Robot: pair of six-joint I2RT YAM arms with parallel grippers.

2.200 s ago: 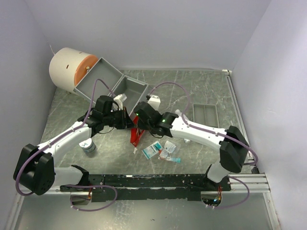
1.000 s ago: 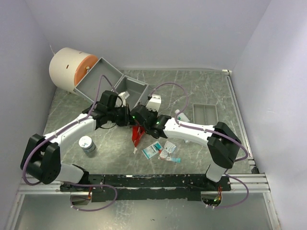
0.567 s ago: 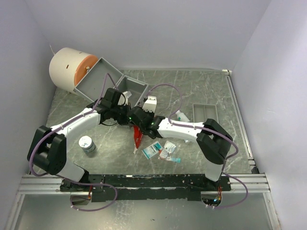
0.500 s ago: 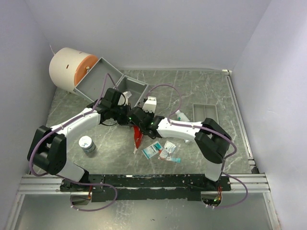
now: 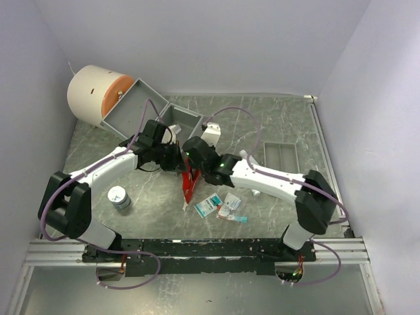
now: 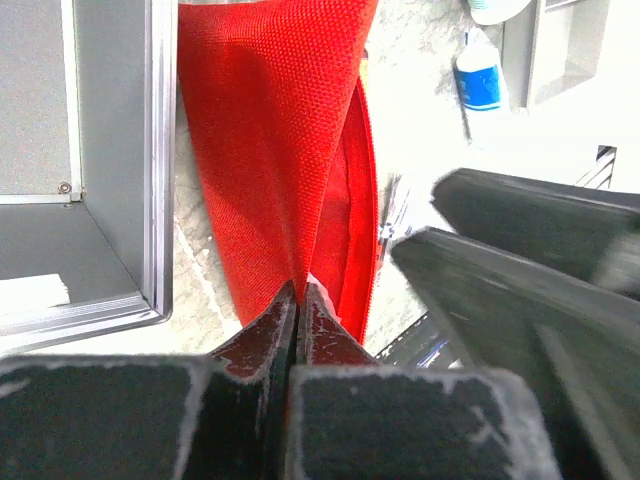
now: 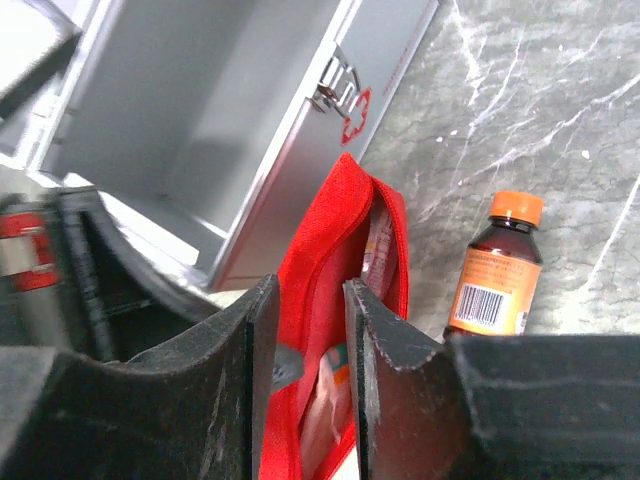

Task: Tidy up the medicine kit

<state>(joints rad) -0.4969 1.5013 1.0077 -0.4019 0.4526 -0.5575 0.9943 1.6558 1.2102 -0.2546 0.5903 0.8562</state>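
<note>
Table (image 5: pixel 289 125): grey-green marbled top. You have plain pale lilac walls (image 5: pixel 210 46) closing it in behind and on both sides. A metal rail (image 5: pixel 341 248) runs along the table's near edge. Light even, shadows soft.

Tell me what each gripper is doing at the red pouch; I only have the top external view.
Observer: The left gripper is pinched shut on a fold of the red pouch.
Operator: Report the right one.
Observer: The right gripper is open, its fingers either side of the pouch's unzipped edge.
Operator: Name anything beside it.
Observer: A brown bottle with an orange cap lies close beside the pouch.
</note>
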